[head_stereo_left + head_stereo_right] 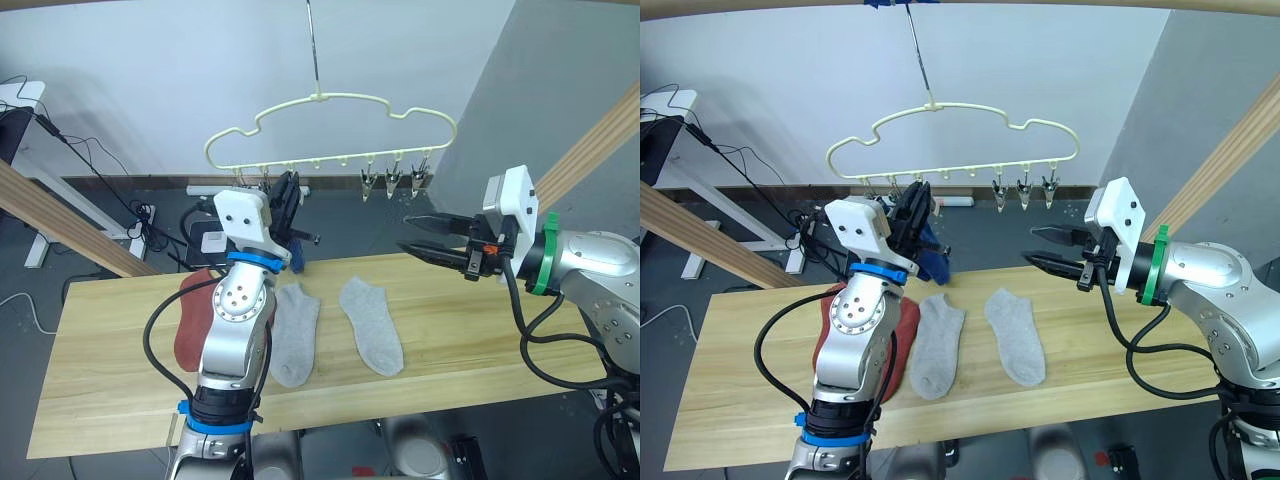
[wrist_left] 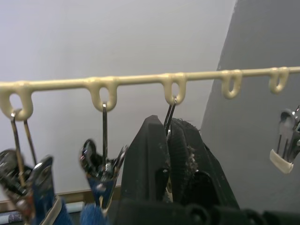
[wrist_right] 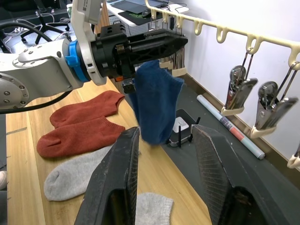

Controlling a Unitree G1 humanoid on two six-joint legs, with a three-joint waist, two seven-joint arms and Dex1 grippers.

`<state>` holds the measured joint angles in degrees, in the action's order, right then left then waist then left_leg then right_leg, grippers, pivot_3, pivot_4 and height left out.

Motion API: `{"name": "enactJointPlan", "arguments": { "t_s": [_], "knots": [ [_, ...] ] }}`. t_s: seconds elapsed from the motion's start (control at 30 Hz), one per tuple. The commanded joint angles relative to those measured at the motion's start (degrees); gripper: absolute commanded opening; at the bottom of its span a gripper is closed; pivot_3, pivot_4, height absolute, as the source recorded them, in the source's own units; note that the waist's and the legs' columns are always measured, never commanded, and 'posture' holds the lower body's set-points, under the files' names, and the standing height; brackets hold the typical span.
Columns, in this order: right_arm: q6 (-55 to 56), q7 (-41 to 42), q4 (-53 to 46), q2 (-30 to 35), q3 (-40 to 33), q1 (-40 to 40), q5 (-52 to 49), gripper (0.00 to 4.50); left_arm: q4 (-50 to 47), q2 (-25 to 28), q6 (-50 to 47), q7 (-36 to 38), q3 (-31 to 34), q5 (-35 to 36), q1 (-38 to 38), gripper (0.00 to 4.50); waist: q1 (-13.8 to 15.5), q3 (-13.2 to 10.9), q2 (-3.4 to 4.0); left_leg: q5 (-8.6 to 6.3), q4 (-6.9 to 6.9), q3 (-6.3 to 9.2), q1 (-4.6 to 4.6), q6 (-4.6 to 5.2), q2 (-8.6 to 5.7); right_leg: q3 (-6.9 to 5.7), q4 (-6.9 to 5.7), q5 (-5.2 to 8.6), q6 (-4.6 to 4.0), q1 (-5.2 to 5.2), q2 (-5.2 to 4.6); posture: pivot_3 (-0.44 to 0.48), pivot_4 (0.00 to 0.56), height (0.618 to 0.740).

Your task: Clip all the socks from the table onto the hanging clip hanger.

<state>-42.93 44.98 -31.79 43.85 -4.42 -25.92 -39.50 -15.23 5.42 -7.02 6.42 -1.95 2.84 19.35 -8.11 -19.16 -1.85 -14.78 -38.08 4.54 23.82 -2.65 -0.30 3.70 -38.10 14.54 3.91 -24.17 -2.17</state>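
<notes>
The cream clip hanger point(image 1: 330, 98) hangs over the table's point(image 1: 110, 380) far edge. My left gripper point(image 2: 166, 123) is raised to its left end, shut on a metal clip under the third loop. A blue sock point(image 3: 154, 103) dangles beside that gripper, with blue fabric in the neighbouring clips point(image 2: 101, 197). My right gripper point(image 1: 406, 235) hovers open and empty over the table's right part, pointing at the left gripper. Two rust-red socks point(image 3: 79, 136) lie on the table partly behind my left arm, and two grey socks point(image 1: 295, 335) point(image 1: 372, 325) lie flat in the middle.
Three free clips point(image 1: 395, 180) hang at the hanger's right end. Slanted wooden beams point(image 1: 60, 225) point(image 1: 590, 140) flank the table. Cables and a small black device point(image 3: 180, 133) lie on the floor behind it.
</notes>
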Motion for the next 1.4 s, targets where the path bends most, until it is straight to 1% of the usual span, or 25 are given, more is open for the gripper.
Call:
{"name": "enactJointPlan", "arguments": {
  "t_s": [0.03, 0.07, 0.1, 0.13, 0.17, 0.2, 0.27, 0.3, 0.37, 0.4, 0.5, 0.57, 0.63, 0.7, 0.8, 0.9, 1.0, 1.17, 1.2, 1.27, 1.33, 1.4],
  "knots": [
    [0.8, -0.1, -2.6, 0.9, -0.6, 0.8, 0.2, 1.82, -3.0, 0.1, 0.4, 0.1, -0.5, -0.5, -0.2, 0.00, 0.0, 0.0, 0.00, 0.00, 0.00, 0.00, 0.00, 0.00, 0.00, 0.00, 0.00, 0.00, 0.00, 0.00, 0.00, -0.281, 0.334, 0.735],
    [0.1, -1.5, -2.5, 1.3, 0.3, 1.3, 1.8, 1.82, -3.3, 0.2, 0.2, 0.2, -0.4, -0.5, -0.4, 0.00, 0.0, 0.0, 0.00, 0.00, 0.00, 0.00, 0.00, 0.00, 0.00, 0.00, 0.00, 0.00, 0.00, 0.00, 0.00, -0.278, 0.335, 0.735],
    [-0.5, -3.3, -2.3, 1.4, 1.4, 2.3, 3.9, 2.09, -3.6, 0.4, -0.1, 0.4, -0.3, -0.3, -0.5, 0.00, 0.0, 0.0, 0.00, 0.00, 0.00, 0.00, 0.00, 0.00, 0.00, 0.00, 0.01, 0.00, 0.00, 0.00, 0.00, -0.278, 0.335, 0.735],
    [-0.9, -5.2, -2.6, 1.2, 2.7, 3.8, 5.7, 2.18, -3.9, 0.6, -0.3, 0.6, -0.1, -0.2, -0.6, 0.00, 0.0, 0.0, 0.00, 0.00, 0.00, 0.00, 0.00, 0.00, 0.00, 0.00, 0.01, 0.00, 0.00, 0.00, 0.00, -0.273, 0.337, 0.735],
    [-1.5, -7.6, -3.1, 0.4, 4.0, 5.2, 7.4, 2.39, -4.1, 0.8, -0.6, 0.8, 0.0, -0.1, -0.7, 0.00, 0.1, 0.0, -0.01, 0.00, 0.01, 0.01, 0.00, 0.00, 0.00, -0.01, 0.01, 0.00, 0.00, 0.00, 0.00, -0.273, 0.337, 0.735],
    [-1.8, -9.1, -3.6, -0.2, 4.7, 6.2, 8.3, 2.73, -4.4, 1.0, -0.8, 1.0, 0.1, 0.0, -0.8, 0.00, 0.1, 0.0, -0.01, 0.00, 0.01, 0.03, 0.00, 0.00, 0.01, -0.03, 0.01, 0.00, 0.00, 0.01, 0.00, -0.266, 0.341, 0.735],
    [-3.3, -13.9, -5.3, -3.3, 7.0, 8.9, 10.0, 3.41, -5.0, 1.6, -1.6, 1.8, 0.2, 0.7, -0.8, 0.00, 0.1, 0.0, 0.00, 0.00, 0.02, 0.02, 0.01, 0.00, 0.01, -0.01, 0.00, 0.00, 0.00, -0.02, 0.00, -0.261, 0.344, 0.735],
    [-4.2, -18.8, -5.8, -7.2, 9.9, 10.7, 12.2, 3.79, -5.6, 2.2, -2.4, 2.7, 0.3, 1.6, -0.9, 0.00, 0.1, 0.0, 0.00, 0.00, 0.02, 0.01, 0.00, 0.00, 0.01, 0.00, -0.01, 0.00, 0.00, -0.01, 0.00, -0.258, 0.347, 0.735],
    [-4.5, -24.9, -6.2, -12.4, 14.5, 13.0, 16.2, 4.42, -6.4, 3.0, -3.7, 3.9, 0.7, 2.8, -1.0, 0.00, 0.0, 0.0, -0.02, 0.00, 0.02, 0.02, -0.01, -0.01, 0.02, 0.00, -0.01, 0.00, 0.00, 0.00, 0.01, -0.254, 0.347, 0.735],
    [-3.5, -27.0, -6.0, -14.6, 17.2, 14.4, 18.6, 4.47, -6.8, 3.5, -4.4, 4.6, 1.0, 3.5, -1.1, 0.00, -0.1, 0.0, 0.01, 0.00, 0.04, 0.03, -0.03, -0.01, 0.07, 0.01, -0.03, 0.00, 0.00, -0.02, 0.06, -0.254, 0.347, 0.735],
    [-0.5, -31.1, -4.8, -18.3, 22.8, 17.0, 25.0, 4.47, -7.7, 4.6, -6.2, 6.2, 1.6, 5.3, -1.1, 0.00, 0.0, 0.0, 0.01, 0.01, 0.05, 0.03, -0.02, -0.02, 0.06, 0.01, -0.05, 0.01, 0.01, -0.06, 0.07, -0.246, 0.347, 0.735],
    [3.2, -35.4, -1.3, -21.8, 27.1, 19.0, 30.6, 4.47, -8.3, 6.0, -7.7, 8.6, 2.1, 7.6, -0.9, 0.00, 0.1, 0.0, -0.01, 0.01, 0.01, -0.01, -0.03, -0.02, 0.06, 0.06, -0.02, 0.01, 0.02, -0.05, 0.03, -0.239, 0.345, 0.735],
    [6.2, -37.9, 2.9, -25.2, 29.4, 20.4, 33.9, 4.47, -8.5, 7.5, -8.8, 10.3, 3.0, 9.0, -0.6, 0.00, 0.1, 0.0, 0.00, 0.01, 0.01, 0.02, -0.04, -0.03, 0.06, 0.02, -0.01, 0.01, 0.03, -0.03, 0.05, -0.239, 0.345, 0.735],
    [8.4, -39.0, 6.3, -27.4, 30.2, 21.0, 36.2, 4.47, -8.4, 8.6, -9.2, 11.1, 3.6, 9.6, -0.3, 0.00, 0.1, 0.0, 0.00, 0.02, 0.02, 0.03, -0.05, -0.03, 0.07, 0.01, -0.02, 0.01, 0.02, -0.05, 0.07, -0.239, 0.345, 0.735],
    [10.2, -39.3, 11.1, -29.8, 30.4, 21.3, 38.4, 4.47, -8.0, 9.6, -9.5, 11.8, 4.2, 10.4, 0.0, 0.00, 0.1, 0.0, 0.00, 0.02, 0.02, 0.02, -0.04, -0.04, 0.09, 0.05, 0.00, 0.00, 0.02, -0.05, 0.05, -0.228, 0.341, 0.735],
    [14.3, -41.3, 19.7, -33.2, 29.6, 19.6, 40.7, 4.47, -7.9, 10.2, -9.7, 12.2, 4.4, 10.8, 0.3, 0.00, 0.1, 0.0, 0.00, 0.02, 0.04, 0.03, -0.04, -0.04, 0.09, 0.03, 0.01, 0.00, 0.02, -0.04, 0.04, -0.228, 0.341, 0.735],
    [16.0, -41.1, 25.4, -35.4, 28.6, 19.2, 41.5, 4.47, -8.1, 10.5, -10.1, 12.5, 4.3, 11.1, 0.0, 0.00, 0.1, 0.0, 0.00, 0.02, 0.05, 0.03, -0.04, -0.03, 0.09, 0.02, 0.00, 0.00, 0.02, -0.06, 0.06, -0.228, 0.341, 0.735],
    [14.4, -38.8, 29.4, -38.4, 26.0, 20.3, 39.1, 4.47, -8.4, 10.9, -10.6, 12.7, 4.4, 11.4, 0.0, 0.00, 0.1, 0.0, 0.00, 0.01, 0.06, 0.03, -0.04, -0.03, 0.11, 0.04, 0.01, 0.00, 0.01, -0.05, 0.04, -0.228, 0.341, 0.735],
    [13.7, -38.6, 29.6, -39.1, 24.8, 20.6, 38.3, 4.31, -8.5, 11.0, -10.7, 12.8, 4.5, 11.5, 0.1, 0.00, 0.1, 0.0, 0.00, 0.01, 0.06, 0.04, -0.05, -0.03, 0.11, 0.04, 0.00, 0.00, 0.01, -0.05, 0.04, -0.199, 0.337, 0.735],
    [12.9, -38.2, 29.8, -40.0, 23.4, 20.9, 37.9, 3.92, -8.6, 11.2, -10.9, 12.9, 4.7, 11.7, 0.2, 0.00, 0.1, 0.0, 0.00, 0.01, 0.06, 0.06, -0.07, -0.03, 0.11, 0.02, -0.03, 0.00, 0.01, -0.03, 0.04, -0.198, 0.337, 0.735],
    [12.7, -37.3, 29.6, -39.9, 22.5, 21.2, 38.0, 3.28, -8.4, 11.6, -11.2, 13.1, 5.1, 12.0, 0.5, 0.00, 0.2, 0.0, 0.00, 0.01, 0.05, 0.06, -0.08, -0.03, 0.11, 0.03, -0.03, 0.00, 0.01, -0.01, 0.05, -0.198, 0.337, 0.735],
    [12.6, -36.5, 29.5, -39.5, 22.1, 21.2, 38.2, 2.54, -8.3, 11.9, -11.6, 13.4, 5.4, 12.4, 0.7, 0.00, 0.2, 0.0, 0.00, 0.01, 0.05, 0.05, -0.09, -0.03, 0.09, 0.03, -0.03, 0.00, 0.01, 0.00, 0.05, -0.198, 0.337, 0.735]
  ]
}}
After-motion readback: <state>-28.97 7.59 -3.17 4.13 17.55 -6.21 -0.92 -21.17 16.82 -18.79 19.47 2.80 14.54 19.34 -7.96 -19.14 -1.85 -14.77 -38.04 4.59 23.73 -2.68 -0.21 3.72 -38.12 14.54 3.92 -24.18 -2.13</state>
